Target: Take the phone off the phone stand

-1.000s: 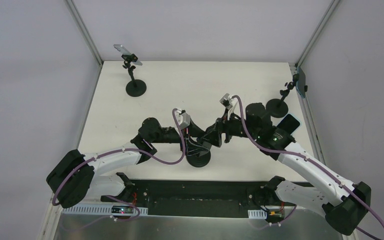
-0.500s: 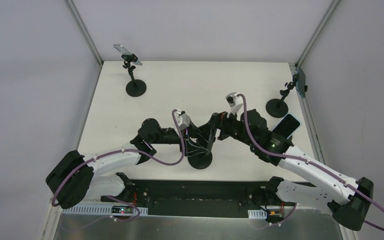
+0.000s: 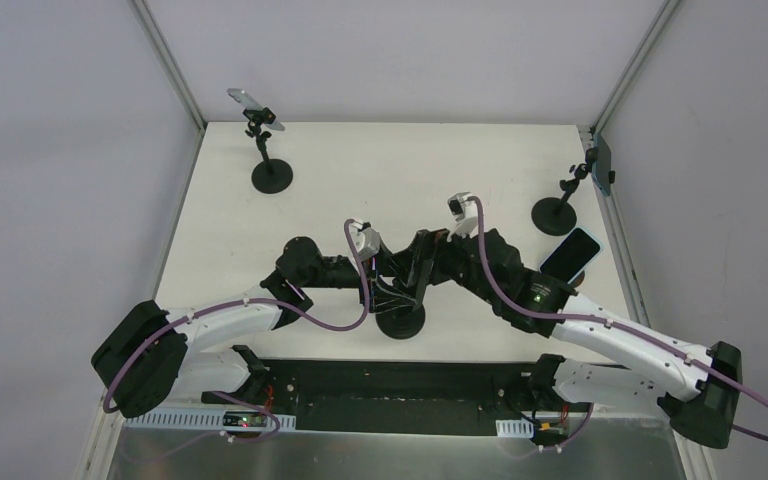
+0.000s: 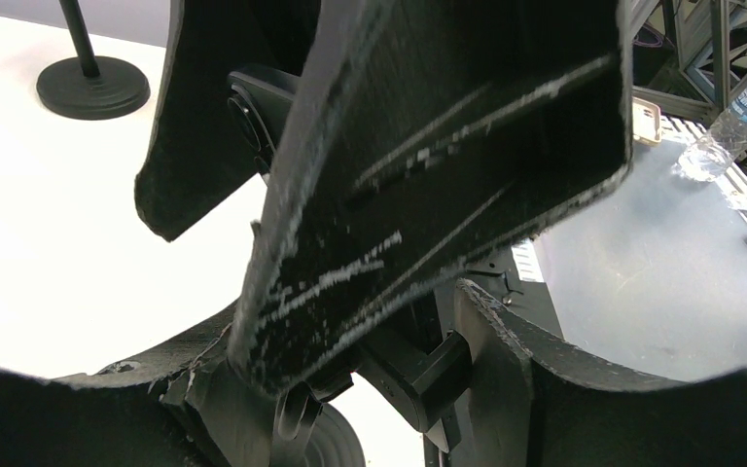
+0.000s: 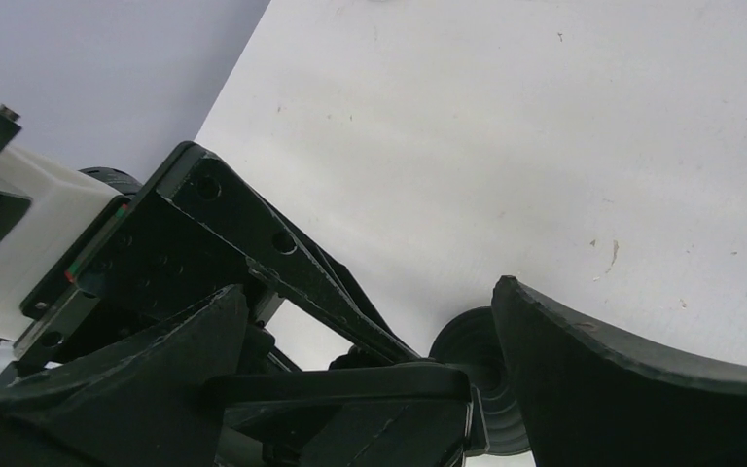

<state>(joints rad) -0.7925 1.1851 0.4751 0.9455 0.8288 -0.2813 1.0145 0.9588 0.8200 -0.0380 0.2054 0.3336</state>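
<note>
Matt white table (image 3: 360,180), faintly speckled; glossy phone (image 3: 570,252); matt black phone stand (image 3: 400,322); left gripper (image 4: 340,341) fingers (image 4: 593,389) of coarse black plastic (ragged edges); brushed metal sheet (image 3: 400,455) along the near edge.
</note>
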